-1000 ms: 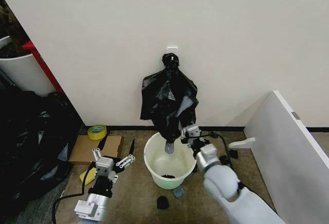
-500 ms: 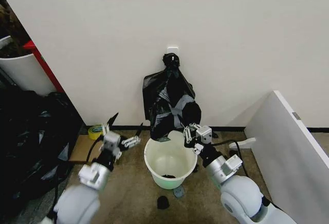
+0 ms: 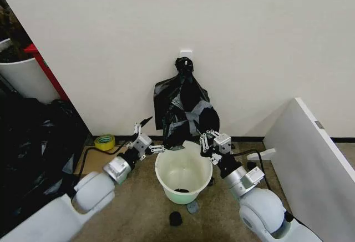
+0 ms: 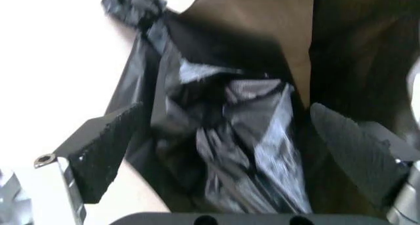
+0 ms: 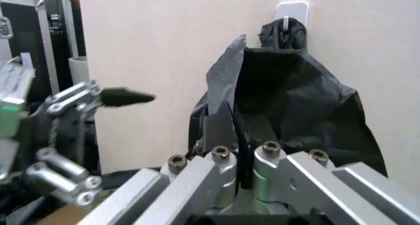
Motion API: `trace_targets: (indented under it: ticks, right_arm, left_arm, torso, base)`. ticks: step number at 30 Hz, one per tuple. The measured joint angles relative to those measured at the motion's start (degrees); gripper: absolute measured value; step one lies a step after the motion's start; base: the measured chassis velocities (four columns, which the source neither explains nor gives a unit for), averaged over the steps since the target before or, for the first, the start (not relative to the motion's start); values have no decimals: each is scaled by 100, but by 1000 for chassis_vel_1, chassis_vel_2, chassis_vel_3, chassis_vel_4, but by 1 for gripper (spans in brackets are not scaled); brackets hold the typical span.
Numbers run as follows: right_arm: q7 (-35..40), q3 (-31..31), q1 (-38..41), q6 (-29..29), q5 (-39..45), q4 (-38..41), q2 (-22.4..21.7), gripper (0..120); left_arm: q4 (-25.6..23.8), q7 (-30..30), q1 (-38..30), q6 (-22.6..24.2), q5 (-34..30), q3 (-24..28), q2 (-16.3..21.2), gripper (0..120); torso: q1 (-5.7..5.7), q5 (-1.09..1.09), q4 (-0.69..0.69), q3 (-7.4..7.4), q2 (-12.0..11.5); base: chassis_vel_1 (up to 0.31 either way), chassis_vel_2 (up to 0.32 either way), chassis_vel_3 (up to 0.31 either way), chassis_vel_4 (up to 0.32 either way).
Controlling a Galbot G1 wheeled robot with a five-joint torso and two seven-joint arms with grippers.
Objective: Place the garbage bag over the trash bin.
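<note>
- The garbage bag [image 3: 186, 111] is seen hanging from a white wall hook [image 3: 186, 53] in the centre of the head view, its lower edge draped right above the trash bin [image 3: 183, 172] on the floor.
- The right gripper [image 3: 212, 140] is parked at the bin's far right rim, fingers clenched on a fold of the bag's lower edge.
- The left gripper [image 3: 148, 135] is held just left of the bag, fingers spread wide and released, nothing caught yet.
- A yellow tape roll [image 3: 104, 142] is spotted lower left on the floor.
</note>
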Motion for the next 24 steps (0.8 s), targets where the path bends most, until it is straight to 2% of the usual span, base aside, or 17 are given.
trace_targets:
  ticks: [4, 5, 10, 15, 17, 21, 24]
  right_arm:
    - [10, 44, -18, -9, -4, 39, 32, 0]
    - [10, 44, -18, -9, -4, 39, 32, 0]
    - [16, 118, -66, -13, -6, 81, 46, 0]
    - [18, 228, -144, -13, 1, 122, 50, 0]
    - [21, 267, -173, -13, 13, 146, 60, 0]
    - [28, 276, -174, -16, 30, 161, 61, 0]
    - [32, 289, -183, -19, 41, 173, 56, 0]
  left_arm:
    - [223, -1, -794, 152, 79, 724, -60, 100]
    - [223, -1, -794, 152, 79, 724, -60, 100]
    - [445, -25, -1333, 312, 221, 1428, -117, 99]
    - [669, -149, -1660, 488, 320, 1774, -320, 99]
    - [788, -230, -1803, 574, 344, 1916, -443, 94]
    - [899, -313, -1875, 703, 445, 2000, -523, 84]
    - [923, -438, -1871, 945, 685, 2015, -542, 70]
  torso:
    - [0, 0, 0, 0, 0]
    - [0, 0, 0, 0, 0]
    - [0, -1, 0, 0, 0]
    - [0, -2, 1, 0, 0]
    - [0, 1, -2, -1, 0]
    - [0, -1, 0, -1, 0]
    - [0, -1, 1, -1, 0]
  base:
    - [0, 0, 0, 0]
    - [0, 0, 0, 0]
    - [0, 0, 0, 0]
    - [0, 0, 0, 0]
    - [0, 0, 0, 0]
    - [0, 0, 0, 0]
    - [0, 0, 0, 0]
